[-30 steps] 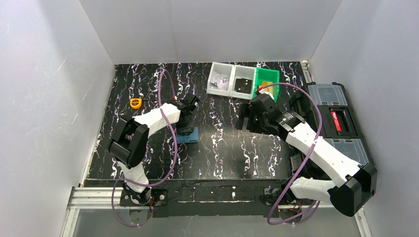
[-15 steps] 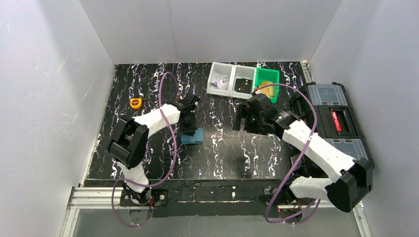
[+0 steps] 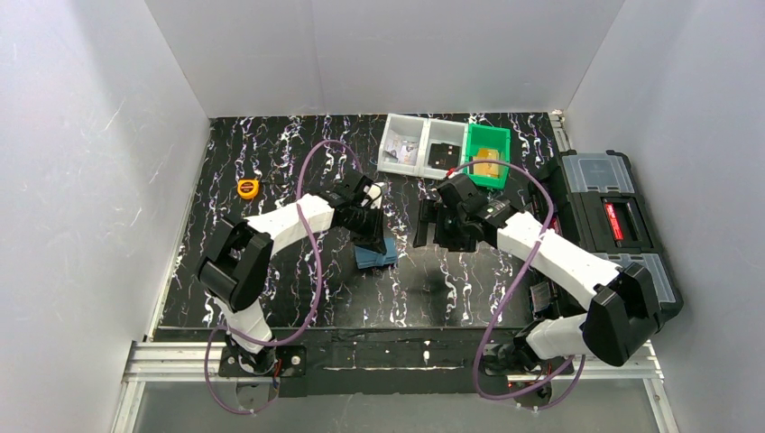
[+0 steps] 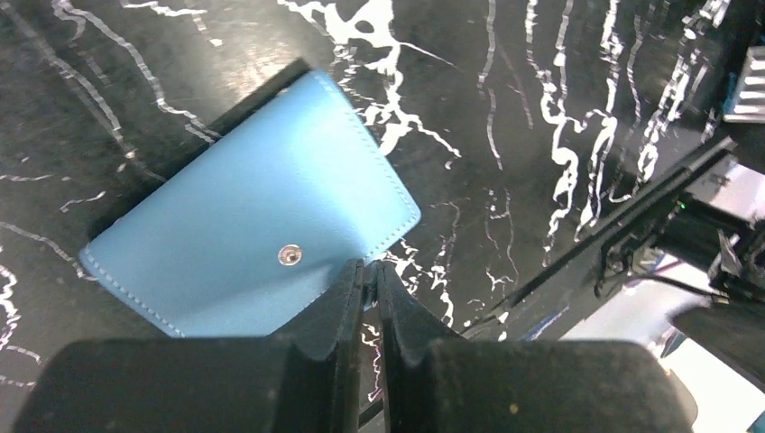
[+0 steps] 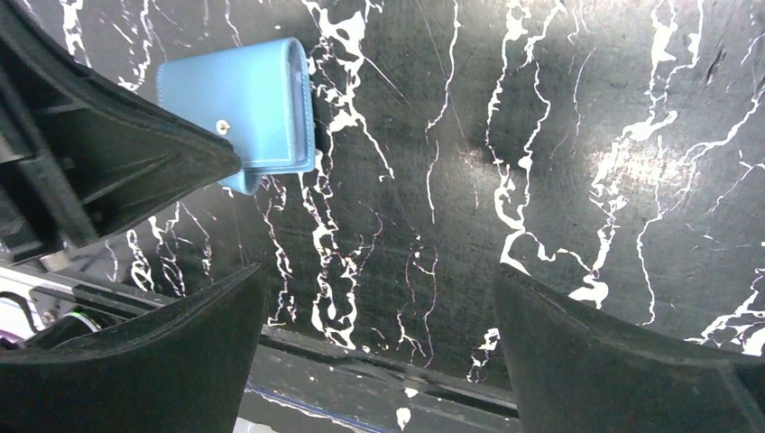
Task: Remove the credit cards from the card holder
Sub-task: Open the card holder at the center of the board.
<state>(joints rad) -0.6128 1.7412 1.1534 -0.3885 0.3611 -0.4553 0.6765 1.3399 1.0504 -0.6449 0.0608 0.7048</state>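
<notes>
Flat dusty-blue folding card holder [image 4: 262,225], edge pinched by left pincer [image 4: 368,267]; right pincer [image 5: 374,275] spread beside it. Hold steady before prying open.

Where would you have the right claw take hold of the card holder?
Probably the card holder by its free edge facing the open right claw, approached from that side: the left claw pinches the front edge, and its thin, flat body fits the wide jaws.
</notes>
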